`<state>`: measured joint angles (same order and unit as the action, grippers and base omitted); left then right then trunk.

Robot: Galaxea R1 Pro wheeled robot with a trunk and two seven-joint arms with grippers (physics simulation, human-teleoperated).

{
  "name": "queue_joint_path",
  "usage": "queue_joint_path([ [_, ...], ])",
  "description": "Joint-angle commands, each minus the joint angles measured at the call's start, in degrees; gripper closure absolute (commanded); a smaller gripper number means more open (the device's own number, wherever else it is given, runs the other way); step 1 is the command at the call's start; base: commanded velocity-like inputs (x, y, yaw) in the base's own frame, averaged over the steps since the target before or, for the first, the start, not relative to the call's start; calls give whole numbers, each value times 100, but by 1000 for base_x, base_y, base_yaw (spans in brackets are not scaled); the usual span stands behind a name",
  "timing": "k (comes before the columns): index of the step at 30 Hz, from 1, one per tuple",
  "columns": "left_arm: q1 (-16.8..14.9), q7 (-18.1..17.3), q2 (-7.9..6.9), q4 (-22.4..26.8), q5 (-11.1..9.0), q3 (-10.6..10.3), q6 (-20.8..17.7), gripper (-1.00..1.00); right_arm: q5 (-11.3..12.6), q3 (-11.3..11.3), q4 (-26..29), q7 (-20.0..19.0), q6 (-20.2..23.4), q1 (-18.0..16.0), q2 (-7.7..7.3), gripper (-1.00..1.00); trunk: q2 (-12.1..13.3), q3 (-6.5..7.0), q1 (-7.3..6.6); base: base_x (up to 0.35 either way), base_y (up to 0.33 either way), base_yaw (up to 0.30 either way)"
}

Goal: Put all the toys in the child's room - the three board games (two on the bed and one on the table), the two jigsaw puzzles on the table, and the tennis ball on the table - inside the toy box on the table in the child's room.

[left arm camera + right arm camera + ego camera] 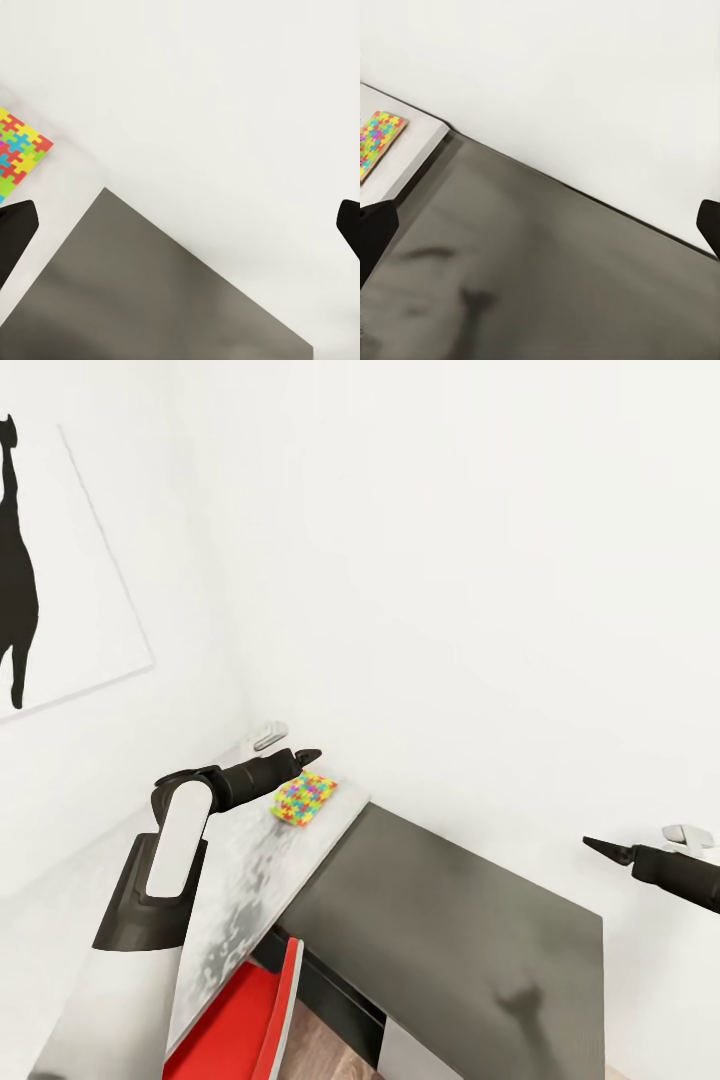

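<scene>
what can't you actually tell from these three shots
- Jigsaw puzzle: in the left wrist view the frame edge cuts it off; in the head view the left gripper overlaps its far corner.
- Table: the head view's lower edge and the left arm hide part of its top, so what lies there can't be told.
- Right gripper: dark and small in the head view; wrist views show fingertips only at the frame edges.
- Wall picture: silhouette cut off.
</scene>
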<state>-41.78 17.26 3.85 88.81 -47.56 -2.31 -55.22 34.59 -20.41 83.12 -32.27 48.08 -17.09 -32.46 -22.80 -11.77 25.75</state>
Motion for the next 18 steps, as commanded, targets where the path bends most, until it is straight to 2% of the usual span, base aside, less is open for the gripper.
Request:
queue_joint_path([
  [1, -6, 59, 2, 5, -60, 1, -16, -100, 4, -7, 1, -16, 37, -6, 2, -100, -12, -12, 4, 5, 4, 0],
  [18, -2, 22, -14, 5, -68, 1, -16, -100, 4, 1, -3, -16, 34, -5, 19, -100, -12, -12, 4, 1, 1, 0],
])
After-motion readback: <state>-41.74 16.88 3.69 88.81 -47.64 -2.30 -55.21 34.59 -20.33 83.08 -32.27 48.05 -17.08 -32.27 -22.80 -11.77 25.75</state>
